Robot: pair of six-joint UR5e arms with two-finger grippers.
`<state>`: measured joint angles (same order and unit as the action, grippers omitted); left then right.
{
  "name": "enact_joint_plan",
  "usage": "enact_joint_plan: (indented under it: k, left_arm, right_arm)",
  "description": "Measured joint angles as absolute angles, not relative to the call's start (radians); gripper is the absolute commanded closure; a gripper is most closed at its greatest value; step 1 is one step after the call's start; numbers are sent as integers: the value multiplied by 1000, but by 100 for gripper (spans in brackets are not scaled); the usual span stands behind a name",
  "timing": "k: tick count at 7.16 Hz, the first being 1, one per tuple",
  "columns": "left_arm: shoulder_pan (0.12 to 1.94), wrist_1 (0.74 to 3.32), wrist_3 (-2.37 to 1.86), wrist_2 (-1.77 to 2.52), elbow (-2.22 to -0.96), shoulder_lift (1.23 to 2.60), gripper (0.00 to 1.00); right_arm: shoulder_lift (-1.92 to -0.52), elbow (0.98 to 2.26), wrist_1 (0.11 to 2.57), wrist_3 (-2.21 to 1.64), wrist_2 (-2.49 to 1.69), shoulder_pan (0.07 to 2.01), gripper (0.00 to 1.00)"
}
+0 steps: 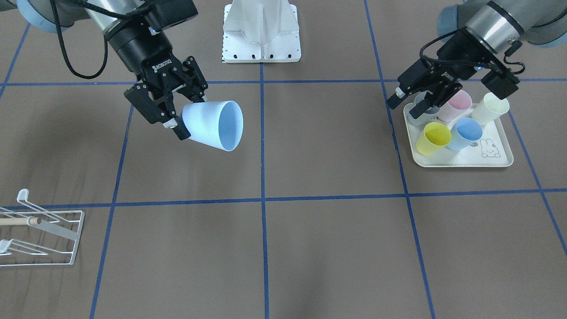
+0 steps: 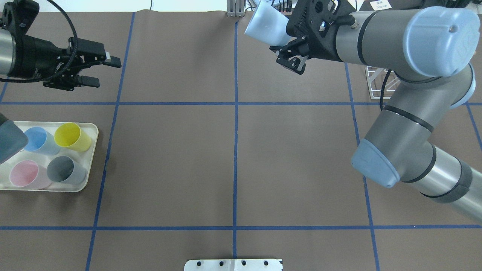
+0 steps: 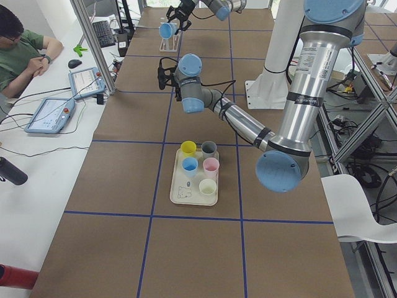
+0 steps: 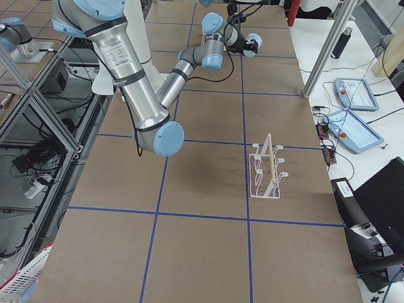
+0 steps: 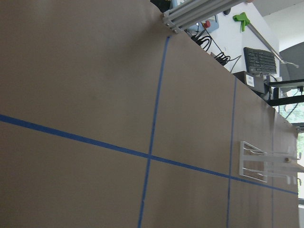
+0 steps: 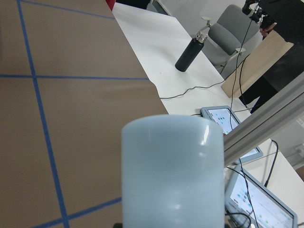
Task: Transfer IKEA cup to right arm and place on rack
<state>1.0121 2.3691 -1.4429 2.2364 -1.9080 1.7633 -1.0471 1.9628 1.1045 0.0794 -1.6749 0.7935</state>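
Observation:
My right gripper [image 1: 186, 116] is shut on the base of a light blue IKEA cup [image 1: 215, 125] and holds it on its side in the air, mouth pointing away from the wrist. The cup also shows in the overhead view [image 2: 265, 26] and fills the lower middle of the right wrist view [image 6: 173, 175]. The white wire rack [image 1: 40, 235] with a wooden dowel stands near the table edge on my right side, apart from the cup; it also shows in the exterior right view [image 4: 268, 167]. My left gripper [image 1: 405, 103] is open and empty, raised over the tray's corner.
A cream rabbit-print tray [image 1: 465, 163] on my left side holds yellow [image 1: 432, 137], blue [image 1: 465, 133], pink [image 1: 456, 104], cream [image 1: 489, 108] and grey cups. The white robot base plate [image 1: 261, 48] sits at the table's near edge. Blue tape lines mark a grid.

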Motion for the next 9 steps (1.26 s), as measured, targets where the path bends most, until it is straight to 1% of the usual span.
enact_joint_plan:
  k: [4, 7, 9]
  left_arm:
    - [1119, 2349, -998, 2244, -1908, 1520, 0]
    - [1136, 2354, -941, 2249, -1908, 1478, 0]
    - [1137, 2357, -939, 2252, -1909, 1472, 0]
  right_arm:
    - [-1068, 1982, 1333, 354, -1673, 918, 53]
    - [-1087, 1976, 1509, 736, -1625, 1024, 52]
    - [-1112, 1944, 1563, 981, -1500, 1048, 52]
